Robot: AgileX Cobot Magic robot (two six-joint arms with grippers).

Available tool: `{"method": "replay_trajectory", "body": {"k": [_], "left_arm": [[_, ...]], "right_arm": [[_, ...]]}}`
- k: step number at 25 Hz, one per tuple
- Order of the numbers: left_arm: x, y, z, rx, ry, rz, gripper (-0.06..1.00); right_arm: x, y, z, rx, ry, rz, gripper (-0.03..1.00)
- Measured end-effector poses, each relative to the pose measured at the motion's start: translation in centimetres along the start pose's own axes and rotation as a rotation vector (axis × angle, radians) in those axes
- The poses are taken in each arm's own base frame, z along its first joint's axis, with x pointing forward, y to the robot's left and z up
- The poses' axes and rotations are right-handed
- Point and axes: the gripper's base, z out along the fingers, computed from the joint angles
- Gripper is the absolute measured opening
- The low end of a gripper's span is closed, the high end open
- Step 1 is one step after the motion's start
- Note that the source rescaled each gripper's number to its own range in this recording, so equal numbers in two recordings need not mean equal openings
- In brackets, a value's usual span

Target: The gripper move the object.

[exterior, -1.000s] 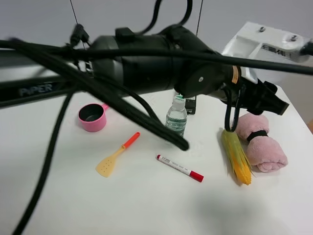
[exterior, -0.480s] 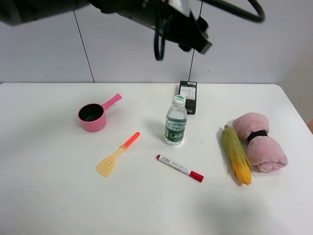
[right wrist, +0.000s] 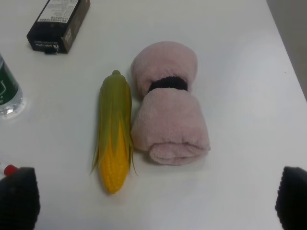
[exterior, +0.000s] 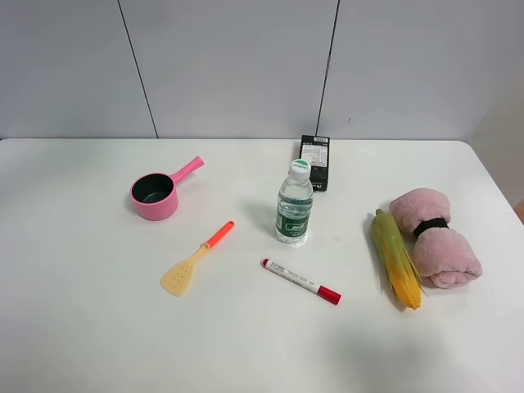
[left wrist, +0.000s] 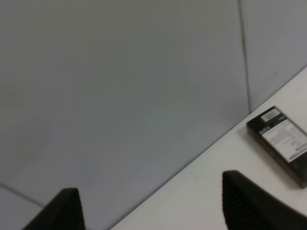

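Observation:
The toy corn cob (exterior: 395, 258), yellow kernels in green husk, lies on the white table at the right, touching a rolled pink towel (exterior: 434, 237). No arm or gripper shows in the high view. In the right wrist view my right gripper (right wrist: 156, 203) is open and empty, well above the corn (right wrist: 115, 132) and the towel (right wrist: 168, 110); only its black fingertips (right wrist: 17, 201) show. In the left wrist view my left gripper (left wrist: 153, 211) is open and empty, held high and facing the grey wall, its fingertips (left wrist: 252, 201) wide apart.
A water bottle (exterior: 294, 205) stands mid-table with a black box (exterior: 314, 162) behind it. A red-capped marker (exterior: 301, 281) lies in front of the bottle; an orange-handled yellow spatula (exterior: 196, 258) and a pink cup (exterior: 155, 194) lie to the left. The table edge (exterior: 491, 188) runs just beyond the towel.
The black arm that filled the high view a second ago has lifted up and out of the frame. Nothing on the table has moved.

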Motion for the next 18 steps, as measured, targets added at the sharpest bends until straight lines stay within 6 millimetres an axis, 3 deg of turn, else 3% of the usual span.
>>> {"method": "replay_trajectory", "body": {"k": [6,10,14,18], "left_arm": [[1.2,5.7,-4.9,-0.157,0.051,-0.079,0.27],[2.2,8.4,-8.1,-0.25,0.081,-0.131,0.27],[4.5,9.4,-10.7,-0.32,0.102,-0.169,0.27],[7.8,8.8,-13.0,-0.358,0.138,-0.194,0.27]], "right_arm": [[0.0,0.0,0.0,0.0,0.0,0.0,1.0],[0.0,0.0,0.0,0.0,0.0,0.0,1.0],[0.0,0.0,0.0,0.0,0.0,0.0,1.0],[0.0,0.0,0.0,0.0,0.0,0.0,1.0]]}}
